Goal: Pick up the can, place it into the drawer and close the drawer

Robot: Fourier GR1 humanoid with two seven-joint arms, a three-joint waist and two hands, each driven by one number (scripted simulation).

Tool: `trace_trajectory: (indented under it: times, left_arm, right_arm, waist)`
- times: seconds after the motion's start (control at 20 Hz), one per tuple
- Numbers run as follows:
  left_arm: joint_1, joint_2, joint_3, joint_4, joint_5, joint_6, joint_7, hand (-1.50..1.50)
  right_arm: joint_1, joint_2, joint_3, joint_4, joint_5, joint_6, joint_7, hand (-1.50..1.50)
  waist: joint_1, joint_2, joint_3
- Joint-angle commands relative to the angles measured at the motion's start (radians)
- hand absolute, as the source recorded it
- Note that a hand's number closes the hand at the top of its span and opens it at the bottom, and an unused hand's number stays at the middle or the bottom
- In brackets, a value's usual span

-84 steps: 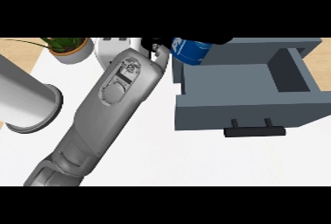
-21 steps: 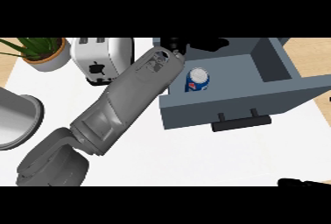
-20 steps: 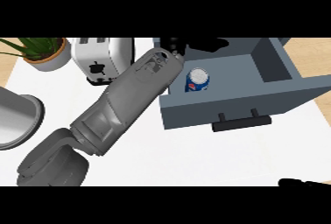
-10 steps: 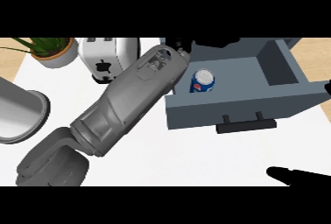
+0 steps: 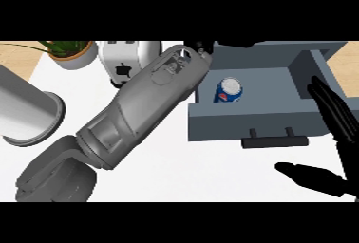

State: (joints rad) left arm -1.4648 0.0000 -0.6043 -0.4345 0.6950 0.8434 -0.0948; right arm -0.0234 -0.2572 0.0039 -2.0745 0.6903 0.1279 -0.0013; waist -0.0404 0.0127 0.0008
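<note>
I read the can (image 5: 229, 90) as already delivered, standing inside the open drawer (image 5: 261, 118) on the desk (image 5: 175, 166), while my right robot hand (image 5: 329, 137) comes in spread with straight fingers beside the drawer front to push it shut; the left robot hand's fingers I cannot tell.

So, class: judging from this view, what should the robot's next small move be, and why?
Probably bring the open right hand to the dark handle and push: the blue can already lies inside the open grey drawer.
</note>
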Motion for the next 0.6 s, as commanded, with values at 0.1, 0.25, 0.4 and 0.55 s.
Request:
trace_trajectory:
  times: [0.1, 0.25, 0.4, 0.55]
  left_arm:
    - [0.064, 0.0, 0.019, -0.031, -0.005, -0.013, -0.036, -1.5]
    - [0.027, 0.011, 0.013, -0.041, -0.04, -0.004, 0.033, -1.5]
    - [0.076, 0.063, 0.013, -0.111, -0.059, -0.013, 0.06, -1.5]
    - [0.055, 0.142, 0.01, -0.169, -0.065, -0.059, 0.155, -1.5]
  right_arm:
    - [-0.068, -0.018, 0.066, 0.208, 0.212, -0.081, -0.036, -1.5]
    - [-0.032, -0.005, 0.119, 0.258, 0.324, -0.134, -0.025, -1.5]
    - [-0.14, 0.057, 0.094, 0.413, 0.336, -0.217, -0.022, -1.5]
    - [-0.195, 0.101, 0.086, 0.529, 0.367, -0.294, -0.021, -1.5]
  waist:
    - [0.036, -0.003, 0.0]
    - [0.043, -0.012, 0.0]
    - [0.06, -0.013, 0.0]
    - [0.072, -0.016, 0.0]
